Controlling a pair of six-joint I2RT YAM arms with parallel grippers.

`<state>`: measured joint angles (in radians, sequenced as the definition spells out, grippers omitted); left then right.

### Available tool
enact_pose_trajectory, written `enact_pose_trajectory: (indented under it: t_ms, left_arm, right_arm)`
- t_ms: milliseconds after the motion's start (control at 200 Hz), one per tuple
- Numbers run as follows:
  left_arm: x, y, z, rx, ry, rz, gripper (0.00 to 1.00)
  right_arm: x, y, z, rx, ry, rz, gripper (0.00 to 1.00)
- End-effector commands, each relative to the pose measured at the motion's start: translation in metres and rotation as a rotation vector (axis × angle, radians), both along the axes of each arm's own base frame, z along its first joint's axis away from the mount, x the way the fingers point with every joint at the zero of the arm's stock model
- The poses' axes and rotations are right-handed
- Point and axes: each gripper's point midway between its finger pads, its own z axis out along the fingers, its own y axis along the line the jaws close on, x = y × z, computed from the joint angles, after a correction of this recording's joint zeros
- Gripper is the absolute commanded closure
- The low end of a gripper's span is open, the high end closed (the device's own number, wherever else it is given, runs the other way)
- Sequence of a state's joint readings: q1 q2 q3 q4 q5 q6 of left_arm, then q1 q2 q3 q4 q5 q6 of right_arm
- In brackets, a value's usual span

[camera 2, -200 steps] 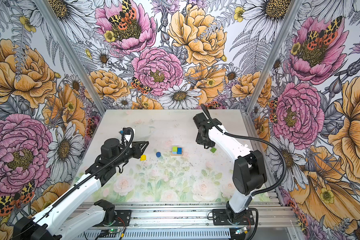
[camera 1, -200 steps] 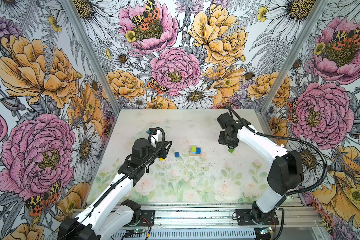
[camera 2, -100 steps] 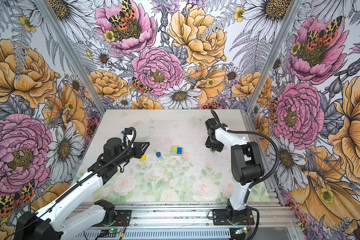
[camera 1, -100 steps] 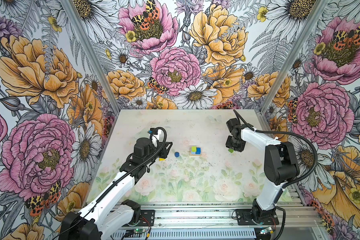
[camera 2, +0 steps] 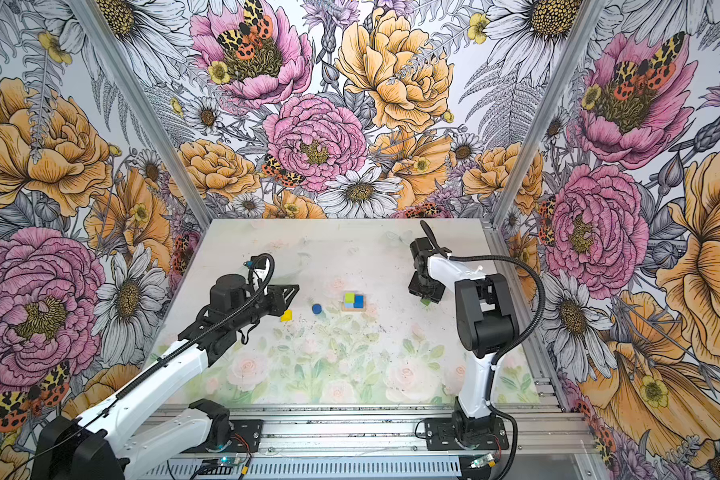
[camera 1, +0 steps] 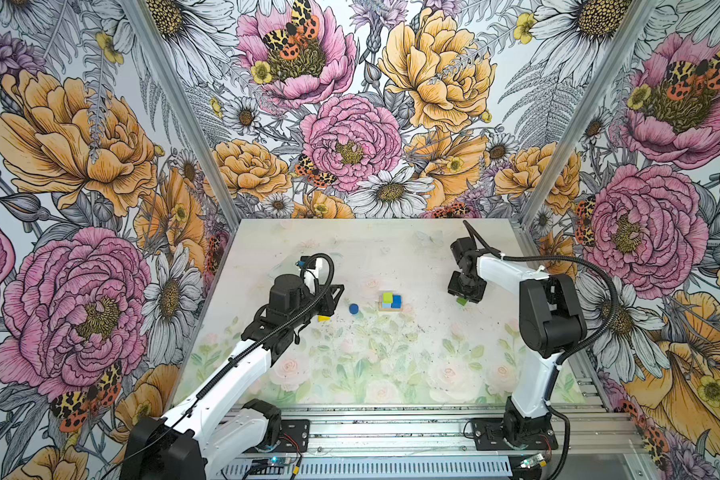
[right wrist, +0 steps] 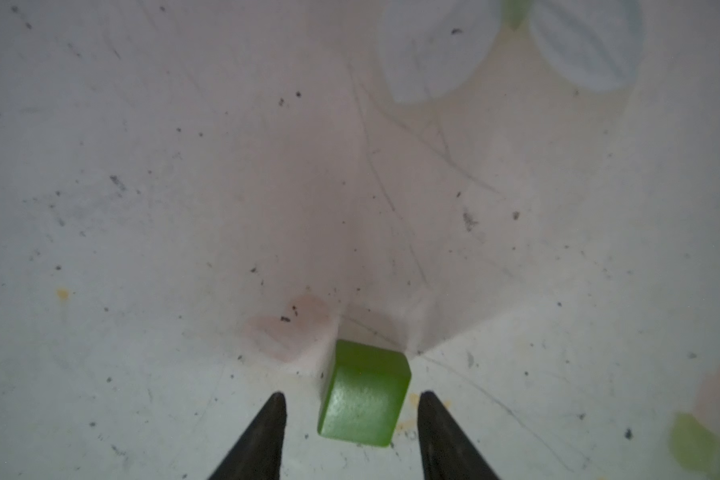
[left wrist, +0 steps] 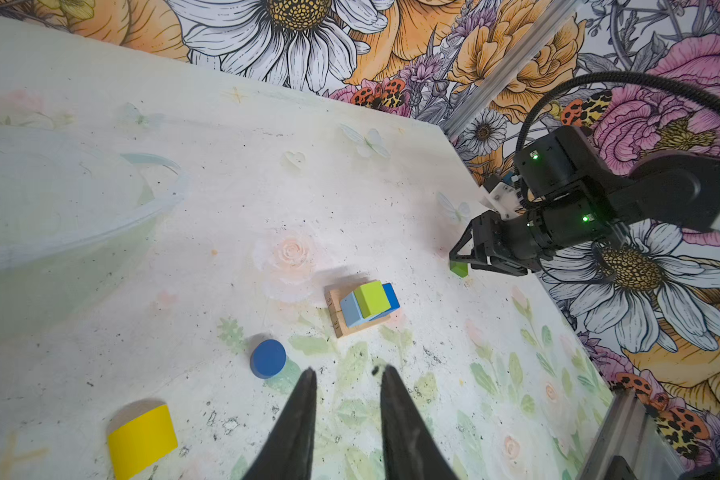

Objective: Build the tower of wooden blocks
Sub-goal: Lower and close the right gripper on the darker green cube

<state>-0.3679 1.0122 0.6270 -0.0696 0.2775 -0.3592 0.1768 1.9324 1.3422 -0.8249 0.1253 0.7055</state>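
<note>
Right gripper [right wrist: 353,395]: jaws spread, straddling the dark green cube [right wrist: 364,399] without contact; cube rests on the table [right wrist: 142,208], well right of the partial tower [camera 1: 390,301]. Left gripper [left wrist: 347,370], parted and empty, stands left of the tower, farther off.

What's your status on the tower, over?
Left hand open, empty. Right hand open astride the loose green cube. Tower part-built on tan bars. It stands between the hands.
</note>
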Motion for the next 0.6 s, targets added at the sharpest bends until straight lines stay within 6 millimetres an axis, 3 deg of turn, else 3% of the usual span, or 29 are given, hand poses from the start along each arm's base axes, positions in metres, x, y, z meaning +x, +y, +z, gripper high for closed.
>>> enact_pose_trajectory:
  t_ms: [0, 200, 595]
  left_arm:
    - [0.0047, 0.0003, 0.0113, -0.012, -0.033, -0.003, 0.72]
    - [0.0050, -0.0001, 0.0116, -0.014, -0.032, -0.004, 0.72]
    - [0.0056, 0.0004, 0.0114, -0.014, -0.031, -0.003, 0.72]
  right_arm:
    - [0.0091, -0.0032, -0.0019, 0.004, -0.009, -0.004, 0.47]
    - [0.0087, -0.0046, -0.0061, 0.007, 0.001, -0.009, 0.53]
    - [0.0050, 0.0011, -0.0095, 0.032, 0.012, 0.012, 0.74]
